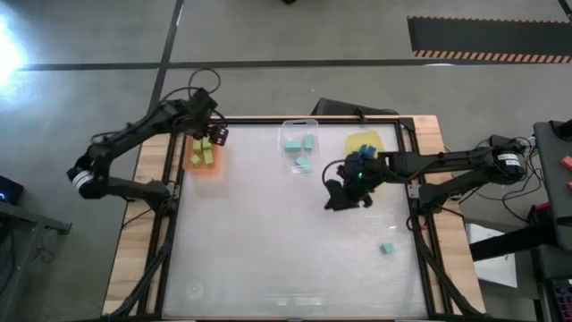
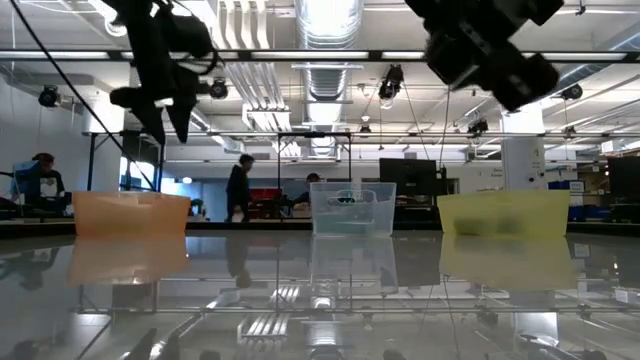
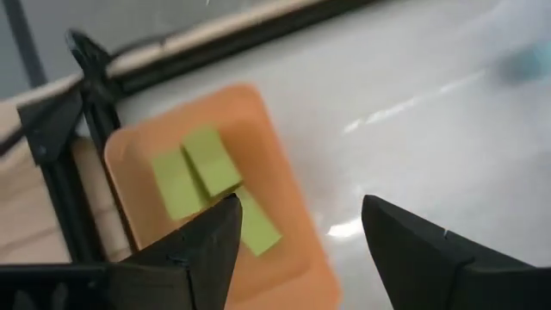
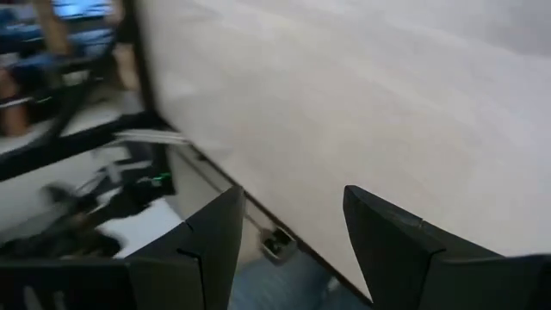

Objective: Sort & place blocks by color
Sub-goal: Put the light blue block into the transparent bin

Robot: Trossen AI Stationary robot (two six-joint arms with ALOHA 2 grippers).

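Four yellow-green blocks: seen lying in the orange tray.
Left gripper: held above that tray, fingers spread, nothing gripped.
Right gripper: held well right of the tray, open, empty.

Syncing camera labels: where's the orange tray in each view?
High view: orange tray at the table's far left, under the left gripper.
Low view: far left.
Left wrist view: centre-left, holding green blocks.
Right wrist view: not in it.
Shared landmark: the clear tray beside it.
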